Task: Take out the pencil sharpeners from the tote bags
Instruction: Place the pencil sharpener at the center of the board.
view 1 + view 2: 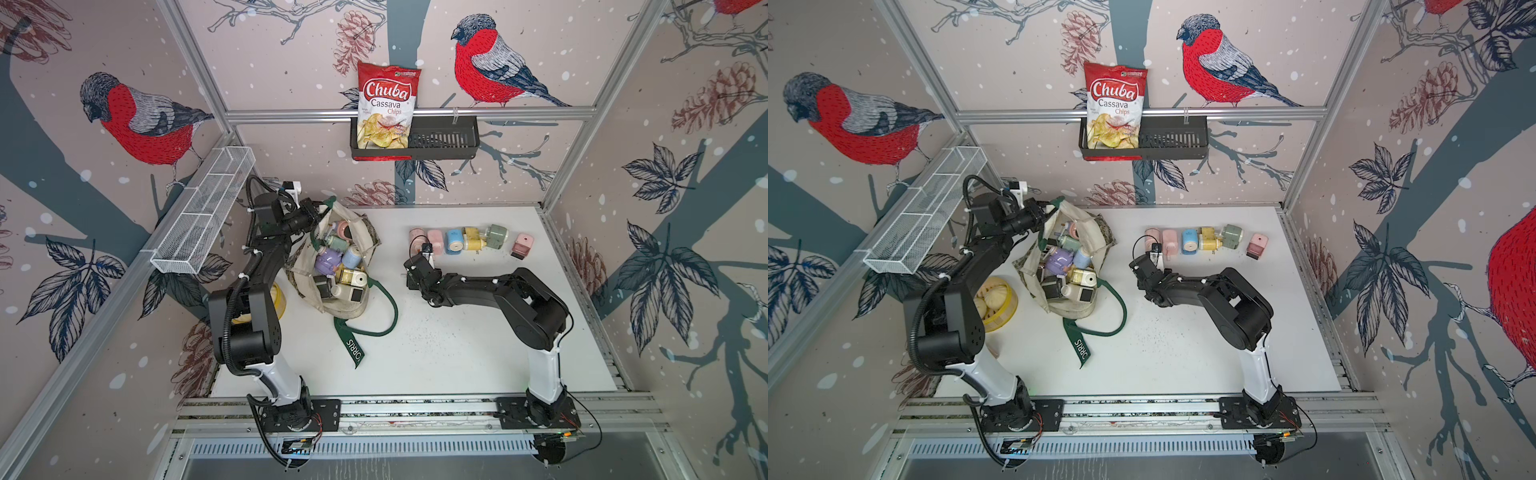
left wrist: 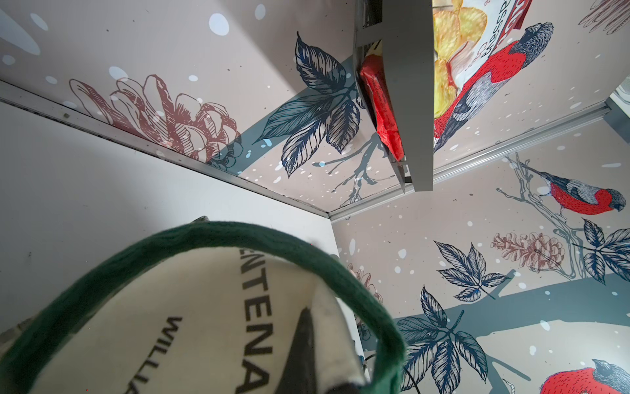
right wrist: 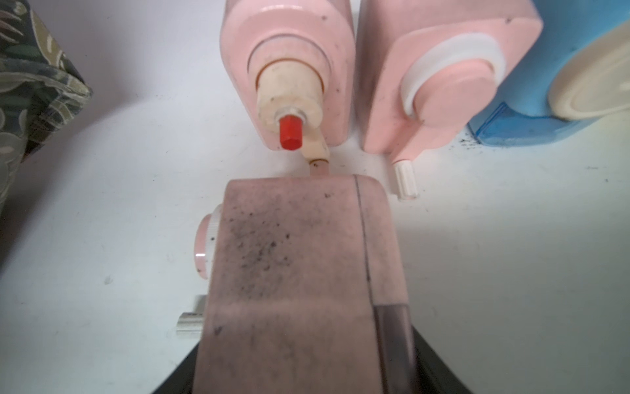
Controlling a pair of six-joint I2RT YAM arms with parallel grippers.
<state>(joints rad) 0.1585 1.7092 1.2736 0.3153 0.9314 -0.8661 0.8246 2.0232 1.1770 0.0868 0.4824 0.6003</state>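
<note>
The cream tote bag lies open on the white table, with several pencil sharpeners piled inside. My left gripper is shut on the bag's far rim by its green handle. The left wrist view shows cream fabric pinched in the left gripper. My right gripper is shut on a dusty pink sharpener, low over the table. It hangs just in front of a row of sharpeners laid out at the back.
A yellow bowl of pale discs sits beside the left arm. A chips bag stands in a black basket on the back wall. A white wire basket hangs on the left wall. A lone pink sharpener stands right of the row.
</note>
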